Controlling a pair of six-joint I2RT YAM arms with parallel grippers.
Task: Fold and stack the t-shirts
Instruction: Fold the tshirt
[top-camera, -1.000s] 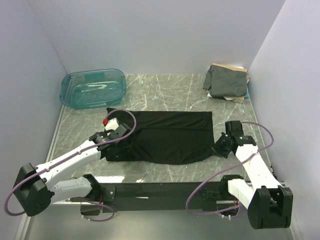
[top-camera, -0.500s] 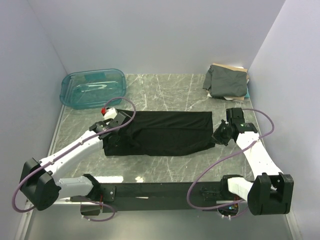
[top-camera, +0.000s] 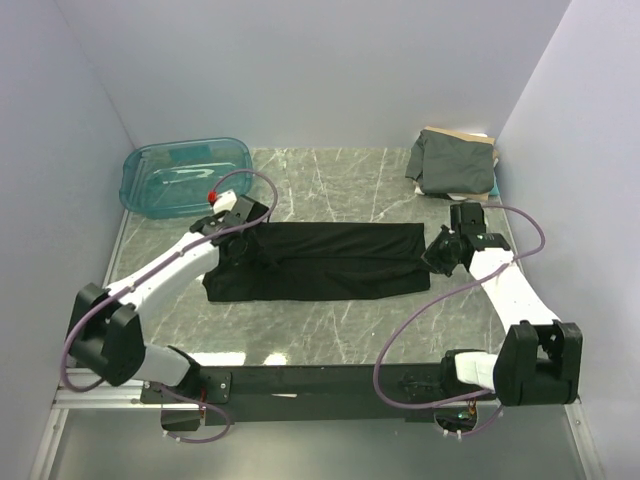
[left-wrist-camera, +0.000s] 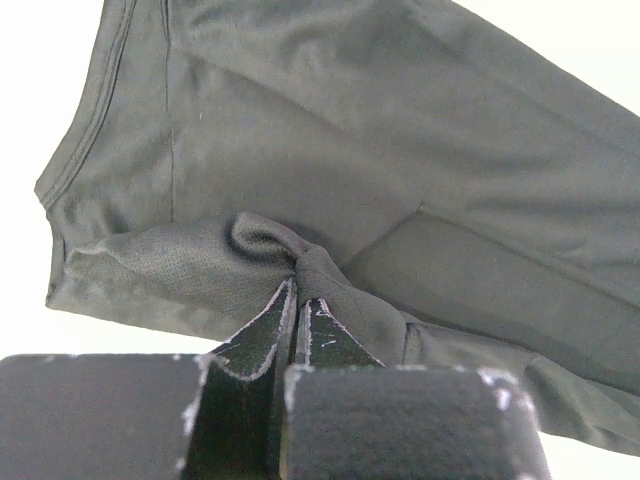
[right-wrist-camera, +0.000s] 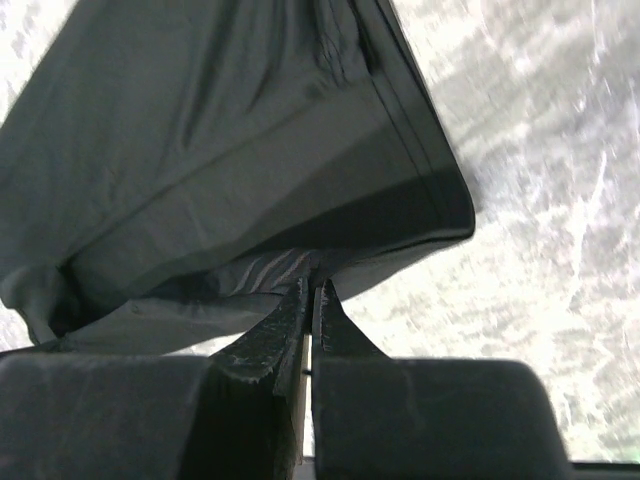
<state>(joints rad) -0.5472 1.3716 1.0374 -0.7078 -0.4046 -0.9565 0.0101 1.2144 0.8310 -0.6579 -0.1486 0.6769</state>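
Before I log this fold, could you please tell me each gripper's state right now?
Left gripper: shut on the black t-shirt.
Right gripper: shut on the black t-shirt.

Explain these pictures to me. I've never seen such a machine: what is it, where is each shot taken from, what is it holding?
It is a robot: two white arms bolted at the near edge of a stone-patterned table. The wide picture comes from a fixed camera above and behind them. Each close-up comes from a camera on one wrist, looking along that arm's two-finger tool. On the table lie a black t-shirt, a teal plastic bin at the far left, and a pile of folded shirts at the far right. The left tool is shut on a pinch of the black shirt's left end; the right tool is shut on its right end.
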